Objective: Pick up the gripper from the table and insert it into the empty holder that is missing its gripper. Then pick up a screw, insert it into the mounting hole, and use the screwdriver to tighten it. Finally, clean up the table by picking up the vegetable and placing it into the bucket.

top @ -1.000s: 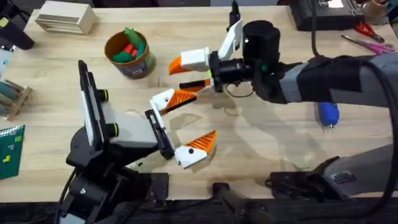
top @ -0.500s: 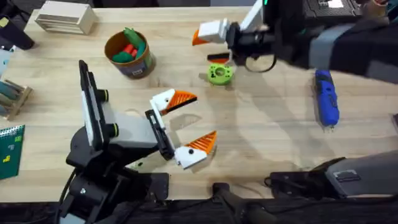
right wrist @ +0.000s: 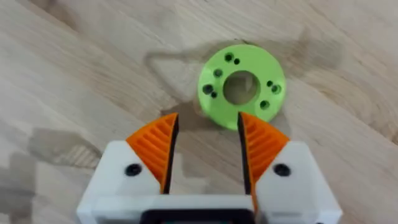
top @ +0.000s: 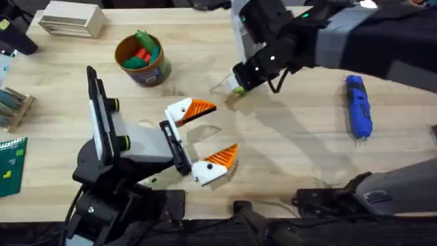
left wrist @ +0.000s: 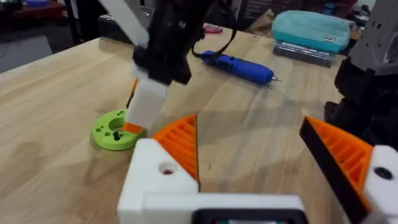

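Note:
My right gripper (top: 235, 85) hangs open just above the table. In the right wrist view its orange pads (right wrist: 155, 144) stand either side of the near edge of a flat green ring (right wrist: 241, 87), and nothing is between them. My left gripper (top: 208, 133) rests open and empty mid-table, both fingers orange-tipped. The blue screwdriver (top: 358, 106) lies on the table to the right. The bucket (top: 142, 58) at the back left holds green and red vegetable pieces (top: 140, 51). The loose gripper, the bare holder and a screw are out of view.
A pale wooden block (top: 72, 19) lies at the back left corner. A teal pouch (left wrist: 311, 28) sits beyond the screwdriver (left wrist: 239, 65). Bare tabletop lies between the green ring (left wrist: 117, 129) and the screwdriver.
My right arm pulled away from the left gripper toward the back, then dropped over the green ring. The screwdriver came into full view. The left arm stayed still.

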{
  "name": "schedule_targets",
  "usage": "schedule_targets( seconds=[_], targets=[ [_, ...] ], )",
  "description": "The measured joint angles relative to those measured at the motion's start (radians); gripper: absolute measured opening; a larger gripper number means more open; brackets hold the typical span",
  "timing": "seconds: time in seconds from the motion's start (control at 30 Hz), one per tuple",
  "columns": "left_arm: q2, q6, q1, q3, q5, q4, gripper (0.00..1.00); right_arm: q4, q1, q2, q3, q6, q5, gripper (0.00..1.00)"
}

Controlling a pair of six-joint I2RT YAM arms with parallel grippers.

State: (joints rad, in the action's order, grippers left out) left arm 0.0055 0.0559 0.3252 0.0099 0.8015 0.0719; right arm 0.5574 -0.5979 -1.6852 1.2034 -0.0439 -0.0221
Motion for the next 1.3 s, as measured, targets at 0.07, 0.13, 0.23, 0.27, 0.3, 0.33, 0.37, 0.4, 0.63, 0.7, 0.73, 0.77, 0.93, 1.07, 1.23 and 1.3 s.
schedule_targets(
  seconds=[0.07,0.13,0.23,0.27,0.3,0.33,0.37,0.4,0.63,0.7,0.73,0.77,0.93,1.07,1.23,1.3],
  targets=[
    [0.000,0.000,0.000,0.000,0.000,0.000,0.987,-0.012,-0.003,-0.025,0.000,0.013,-0.016,0.536],
    [0.000,0.000,0.000,0.000,0.000,0.000,0.987,-0.059,-0.004,-0.056,0.000,0.027,-0.036,0.362],
    [0.000,0.000,0.000,0.000,0.000,0.000,0.987,-0.094,-0.004,-0.061,0.000,0.030,-0.041,0.337],
    [0.000,0.000,0.000,0.000,0.000,0.000,0.987,-0.101,-0.004,-0.061,0.000,0.031,-0.041,0.335],
    [0.000,0.000,0.000,0.000,0.000,0.000,0.987,-0.105,-0.004,-0.061,0.000,0.031,-0.041,0.335],
    [0.000,0.000,0.000,0.000,0.000,0.000,0.987,-0.108,-0.005,-0.062,0.000,0.031,-0.041,0.335],
    [0.000,0.000,0.000,0.000,0.000,0.000,0.987,-0.111,-0.007,-0.063,0.000,0.031,-0.041,0.335],
    [0.000,0.000,0.000,0.000,0.000,0.000,0.987,-0.112,-0.009,-0.067,0.000,0.031,-0.042,0.335],
    [0.000,0.000,0.000,0.000,0.000,0.000,0.987,-0.116,-0.035,-0.103,0.000,0.031,-0.041,0.335],
    [0.000,0.000,0.000,0.000,0.000,0.000,0.987,-0.116,-0.040,-0.115,0.000,0.031,-0.041,0.335],
    [0.000,0.000,0.000,0.000,0.000,0.000,0.987,-0.119,-0.042,-0.125,0.000,0.031,-0.042,0.314],
    [0.000,0.000,0.000,0.000,0.000,0.000,0.987,-0.120,-0.042,-0.126,0.000,0.034,-0.045,0.272],
    [0.000,0.000,0.000,0.000,0.000,0.000,0.987,-0.121,-0.042,-0.127,0.000,0.037,-0.057,0.200],
    [0.000,0.000,0.000,0.000,0.000,0.000,0.987,-0.123,-0.041,-0.128,0.000,0.037,-0.060,0.192],
    [0.000,0.000,0.000,0.000,0.000,0.000,0.987,-0.142,-0.038,-0.135,0.000,0.038,-0.064,0.110],
    [0.000,0.000,0.000,0.000,0.000,0.000,0.987,-0.142,-0.034,-0.135,0.000,0.038,-0.064,0.089]
  ],
)
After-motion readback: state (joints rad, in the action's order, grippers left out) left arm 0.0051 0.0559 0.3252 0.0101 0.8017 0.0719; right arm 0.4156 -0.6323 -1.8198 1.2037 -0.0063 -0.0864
